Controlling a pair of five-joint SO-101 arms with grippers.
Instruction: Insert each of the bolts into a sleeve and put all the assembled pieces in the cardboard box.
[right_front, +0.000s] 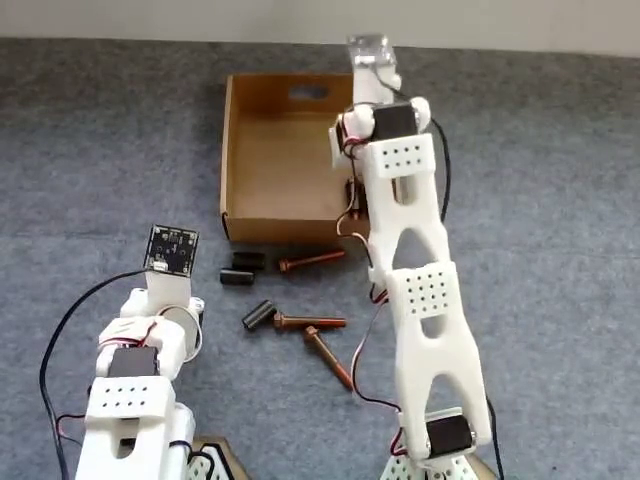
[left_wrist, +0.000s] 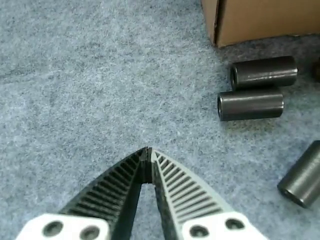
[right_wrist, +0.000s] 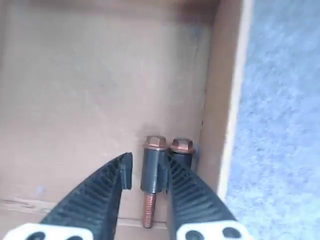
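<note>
My right pincer (right_wrist: 148, 167) is apart well above the sleeved bolt (right_wrist: 152, 172) by the side wall of the box (right_wrist: 227, 100), so I can move away without dragging it or its neighbour (right_wrist: 182, 146).

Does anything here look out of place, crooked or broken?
Nothing looks broken or spilled. Three bolts and three sleeves lie scattered at odd angles on the carpet before the cardboard box, simply not yet assembled. Two assembled pieces lie side by side inside.
</note>
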